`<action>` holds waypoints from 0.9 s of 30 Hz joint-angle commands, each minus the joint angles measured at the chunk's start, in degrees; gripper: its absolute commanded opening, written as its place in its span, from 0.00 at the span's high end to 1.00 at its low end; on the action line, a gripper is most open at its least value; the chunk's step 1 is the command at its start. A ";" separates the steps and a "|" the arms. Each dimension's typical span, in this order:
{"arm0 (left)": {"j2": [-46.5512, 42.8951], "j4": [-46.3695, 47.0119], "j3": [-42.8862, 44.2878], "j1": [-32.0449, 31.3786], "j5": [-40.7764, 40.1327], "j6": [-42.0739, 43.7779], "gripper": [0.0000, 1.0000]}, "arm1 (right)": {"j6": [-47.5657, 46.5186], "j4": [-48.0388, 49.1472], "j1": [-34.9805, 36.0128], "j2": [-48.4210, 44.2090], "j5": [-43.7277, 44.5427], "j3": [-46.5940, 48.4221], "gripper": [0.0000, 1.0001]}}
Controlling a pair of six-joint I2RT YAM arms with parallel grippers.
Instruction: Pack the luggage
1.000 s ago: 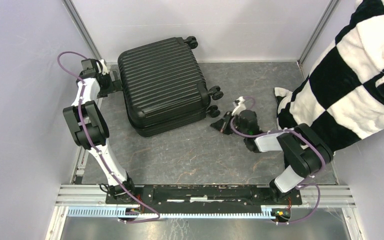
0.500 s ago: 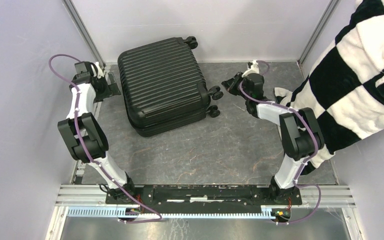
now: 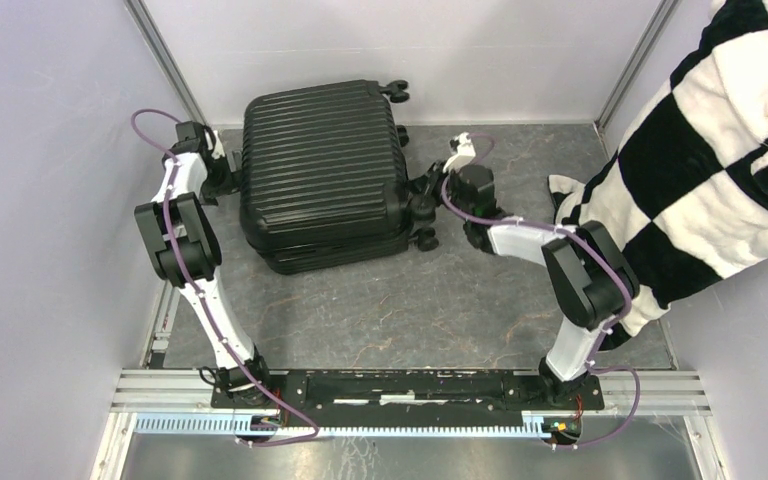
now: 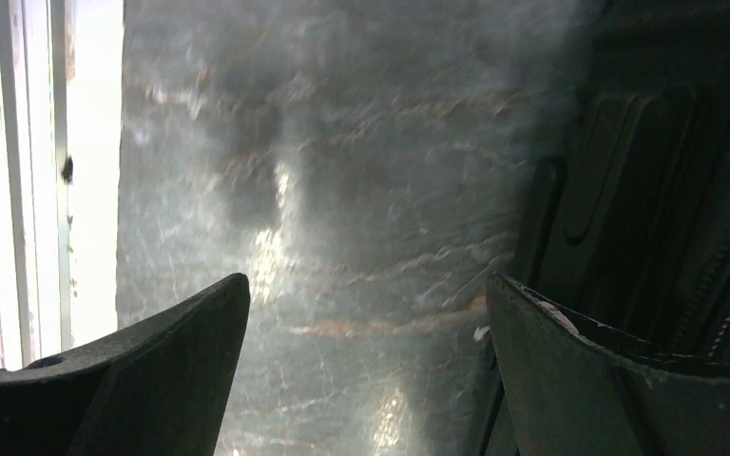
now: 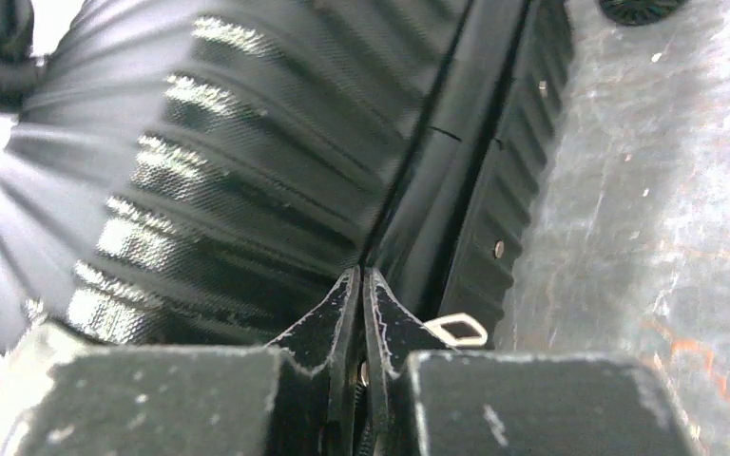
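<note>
Luggage [image 3: 322, 170] lies closed, left fingers [image 4: 152, 380] spread wide beside it, right fingers [image 5: 328, 328] pinched together at its seam.

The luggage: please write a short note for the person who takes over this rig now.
Left gripper: open, empty, beside the left side of the luggage.
Right gripper: shut, tips at the seam between the two shells, on the wheel side.
Luggage: lies flat and closed on the table, far left.
Done: cannot tell, the inside is hidden.
Left: open it, pack, close.
</note>
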 commanded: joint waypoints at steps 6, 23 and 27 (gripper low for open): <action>2.51 -8.15 14.38 -7.48 10.58 4.26 0.00 | -6.84 -0.55 14.30 -9.01 -4.45 -7.03 0.91; -7.69 -9.90 -0.29 1.35 9.29 10.62 0.00 | -15.34 -8.99 -2.68 -17.33 -10.01 -21.07 0.52; -10.14 -9.44 -3.86 2.80 10.25 10.56 0.00 | -16.54 0.16 -2.79 -15.78 -16.12 -23.08 0.48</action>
